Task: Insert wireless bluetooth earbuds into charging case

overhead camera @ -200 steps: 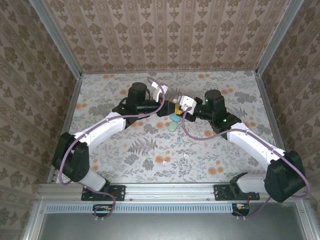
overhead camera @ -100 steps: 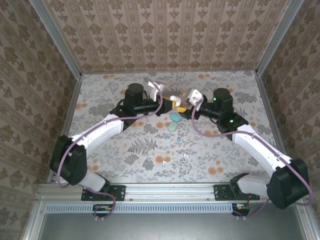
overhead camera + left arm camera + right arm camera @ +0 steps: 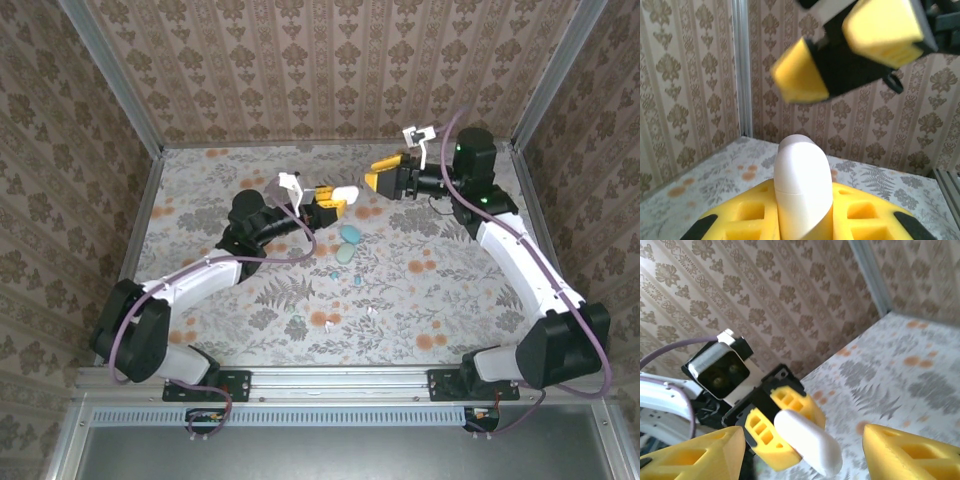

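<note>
— Tool states are wanted, nearest things first.
— Loose earbuds [image 3: 327, 323] are seen scattered on the bench [image 3: 195, 190] nearest the bases, none of them seated. Beyond them, two teal cases [image 3: 350, 235] lie together. Above those, the left tool [image 3: 330, 197] is clenched on a white case [image 3: 802, 185], held clear of the bench. Farthest, the right tool [image 3: 385, 180] is spread and holds nothing, facing that case but apart from it.
— Which step is judged in hand?
— Presenting the case for opening, probably. Its lid appears shut, so the free end would need pinching and lifting before any earbud is fetched.
</note>
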Available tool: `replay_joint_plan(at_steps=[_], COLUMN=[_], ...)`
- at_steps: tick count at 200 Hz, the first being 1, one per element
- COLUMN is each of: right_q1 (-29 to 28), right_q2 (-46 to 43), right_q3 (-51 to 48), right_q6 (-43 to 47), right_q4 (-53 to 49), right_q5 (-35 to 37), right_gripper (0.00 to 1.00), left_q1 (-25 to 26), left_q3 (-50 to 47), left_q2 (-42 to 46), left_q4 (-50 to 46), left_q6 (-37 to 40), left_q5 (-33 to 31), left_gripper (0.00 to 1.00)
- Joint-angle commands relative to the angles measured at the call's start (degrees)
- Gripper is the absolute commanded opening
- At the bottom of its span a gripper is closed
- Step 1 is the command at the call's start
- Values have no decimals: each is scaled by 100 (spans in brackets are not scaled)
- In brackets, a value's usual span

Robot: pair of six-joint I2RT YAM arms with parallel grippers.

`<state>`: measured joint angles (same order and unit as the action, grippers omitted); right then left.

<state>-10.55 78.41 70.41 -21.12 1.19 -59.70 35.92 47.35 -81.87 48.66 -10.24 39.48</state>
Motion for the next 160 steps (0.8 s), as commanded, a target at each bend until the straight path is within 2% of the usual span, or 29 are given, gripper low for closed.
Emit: replay_joint_plan(at_steps=[1,31,55,96,160], right_q1=[-93,-243,-243,-259,-290], right_q2=[65,94,98,403,569], right_q3=[182,343,348,371,519], right_q6=[-424,198,401,365,255], right_q4=[-266,-877,-1142,-1232,-1134], right_q5=[-594,-710,-500,-162,-5], right_gripper=[65,65,66,64,64], left_q1=[-33,-28,-29,-24,-6], left_q3=[246,257,255,300,307], left_q2=[-199,-247,-237,-199,-171], left_q4=[744,860,969,978,997], left_q6=[-156,-299,-421,-530,-585], left_q5=[279,176,169,323,415], left_gripper=[14,14,14,14,14])
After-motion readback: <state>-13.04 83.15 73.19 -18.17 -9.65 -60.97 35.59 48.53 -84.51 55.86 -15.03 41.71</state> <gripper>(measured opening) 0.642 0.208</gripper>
